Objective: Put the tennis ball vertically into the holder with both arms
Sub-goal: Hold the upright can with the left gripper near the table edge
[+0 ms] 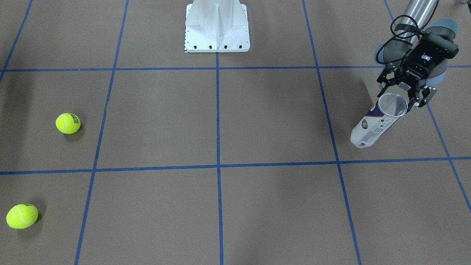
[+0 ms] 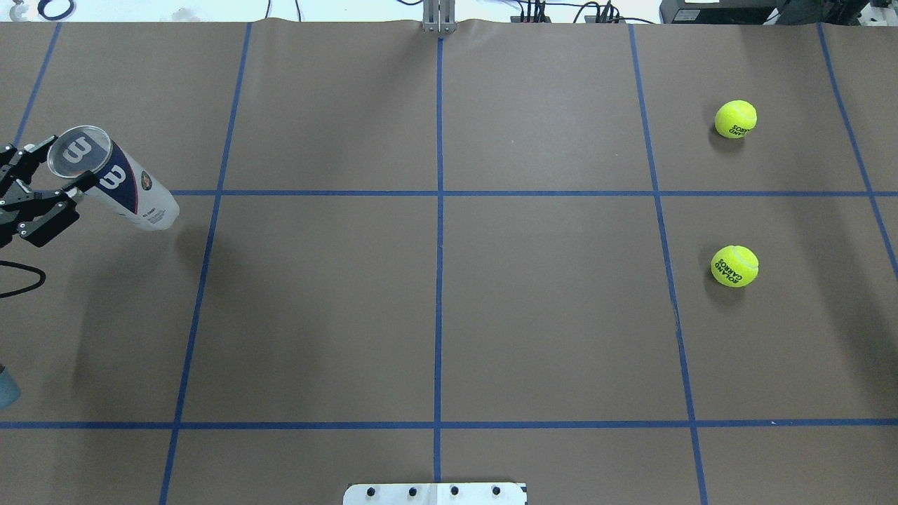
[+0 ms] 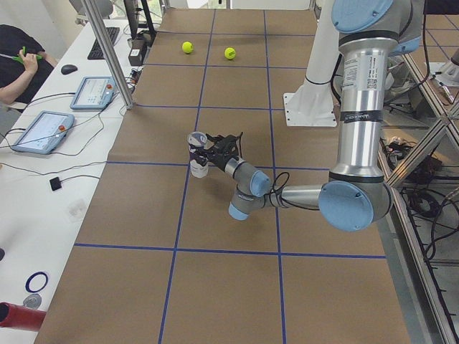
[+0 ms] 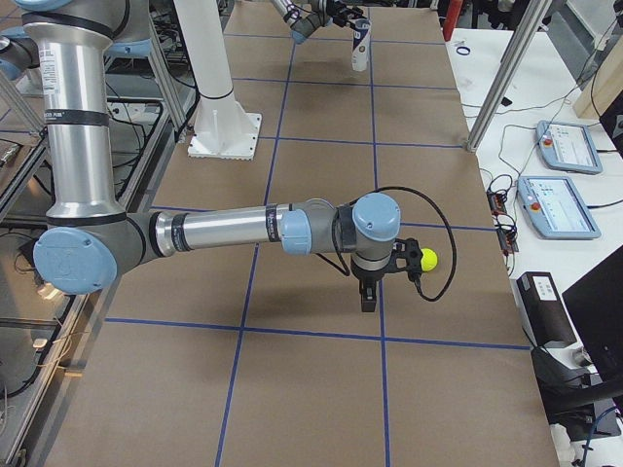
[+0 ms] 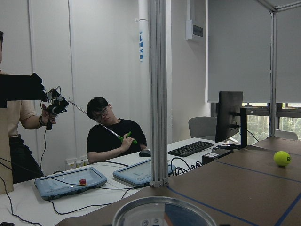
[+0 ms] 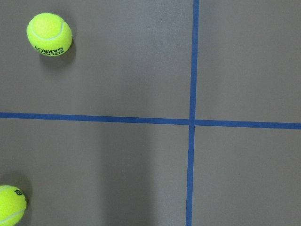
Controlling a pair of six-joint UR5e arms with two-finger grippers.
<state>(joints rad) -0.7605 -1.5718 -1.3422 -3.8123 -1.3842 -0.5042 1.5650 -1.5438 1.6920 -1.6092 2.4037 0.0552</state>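
Observation:
The holder (image 1: 375,123) is a clear can with a navy-and-white label. It stands upright, open mouth up, at the table's left end, and also shows in the overhead view (image 2: 116,181). My left gripper (image 1: 401,95) reaches in level and is shut on it just under the rim (image 5: 164,212). Two yellow tennis balls (image 2: 735,118) (image 2: 734,266) lie on the table's right side. My right gripper (image 4: 367,300) points down over the table beside one ball (image 4: 427,258). It shows only in that side view, and it is open. Its wrist view holds both balls (image 6: 49,34) (image 6: 10,205).
The white pedestal base (image 1: 217,27) stands at the robot's side, mid-table. Blue tape lines cross the brown table cover. Beyond the far edge are an aluminium post (image 5: 158,94), two tablets (image 3: 43,130), a keyboard and people (image 5: 110,134).

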